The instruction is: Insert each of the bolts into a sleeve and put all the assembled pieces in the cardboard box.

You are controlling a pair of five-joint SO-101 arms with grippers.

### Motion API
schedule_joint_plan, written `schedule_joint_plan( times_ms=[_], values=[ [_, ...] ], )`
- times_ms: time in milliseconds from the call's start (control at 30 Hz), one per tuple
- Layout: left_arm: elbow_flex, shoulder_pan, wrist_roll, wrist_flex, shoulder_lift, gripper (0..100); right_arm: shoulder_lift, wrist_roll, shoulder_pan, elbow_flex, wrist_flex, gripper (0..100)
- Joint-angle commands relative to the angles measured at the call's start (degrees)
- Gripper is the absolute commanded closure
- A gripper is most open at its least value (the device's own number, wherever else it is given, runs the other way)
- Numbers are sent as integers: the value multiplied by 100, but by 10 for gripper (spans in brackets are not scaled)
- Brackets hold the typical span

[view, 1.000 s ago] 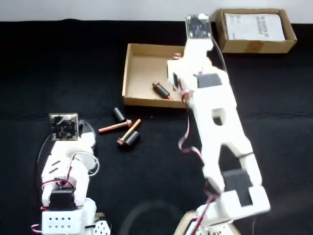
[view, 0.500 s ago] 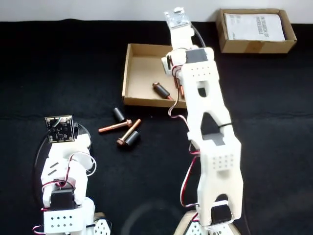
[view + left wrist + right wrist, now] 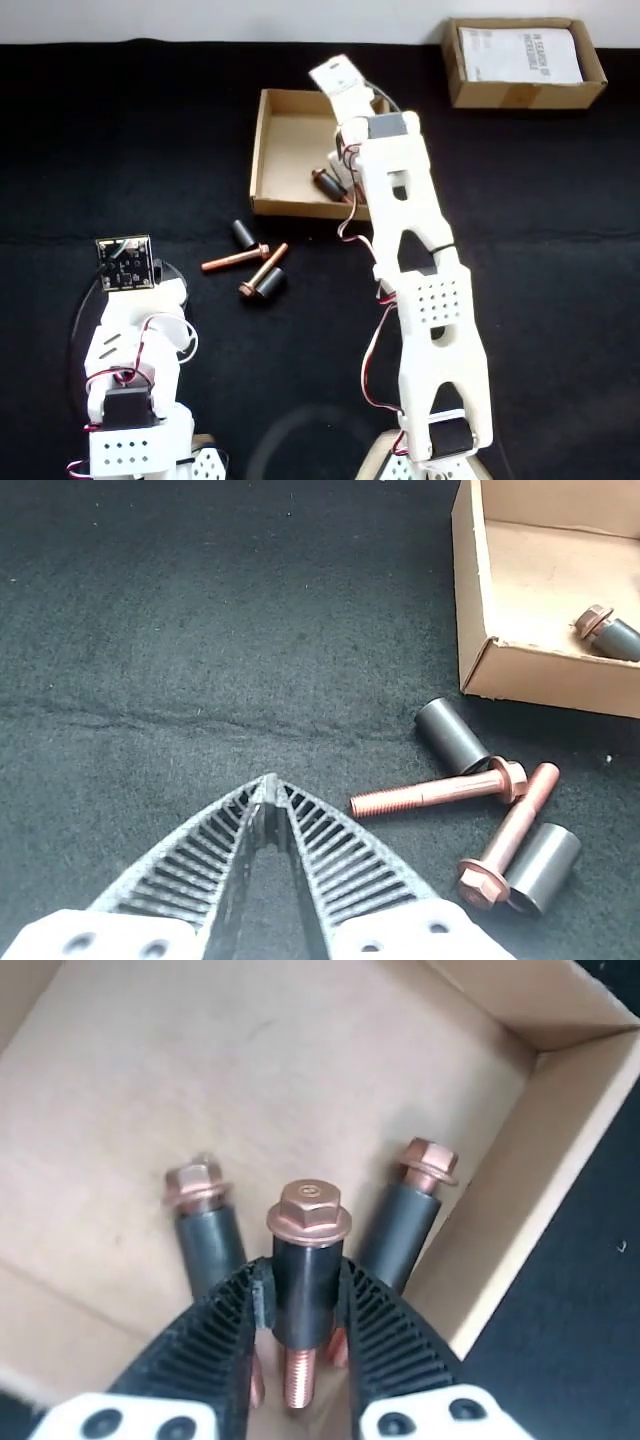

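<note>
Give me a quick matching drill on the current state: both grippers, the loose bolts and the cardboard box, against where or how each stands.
Things:
1. left gripper
2. right gripper
3. two loose bolts
4. cardboard box

States:
A. two assembled pieces lie on its floor
B. shut, empty, over the black mat
C. shut on a third assembled piece, over the box
D. lying on the mat, outside the box

Pairs: 1-B, 2-C, 3-D, 4-A
</note>
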Motion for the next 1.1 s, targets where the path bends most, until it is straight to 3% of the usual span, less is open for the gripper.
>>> schedule_joint_plan(
  times_ms=[0,100,367,533,800,967,1067],
  values=[
    [92,-22,-9,26,-75,991,-119,167,-57,-664,488,912],
    [92,-22,-9,26,-66,991,-119,158,-92,-1095,936,831],
    [92,-13,-18,484,-66,991,-127,158,-435,-2967,2633,826],
    [92,-154,-35,879,-66,991,-514,-958,-629,-3433,2607,826],
    [92,-1780,-26,440,-75,991,-2791,-993,-1815,-145,2598,826],
    [92,-2510,-26,290,-66,991,-4110,-193,-2492,2281,2580,826],
    [92,-2897,-26,299,-66,991,-4462,-123,-2686,3301,2510,826]
  ],
)
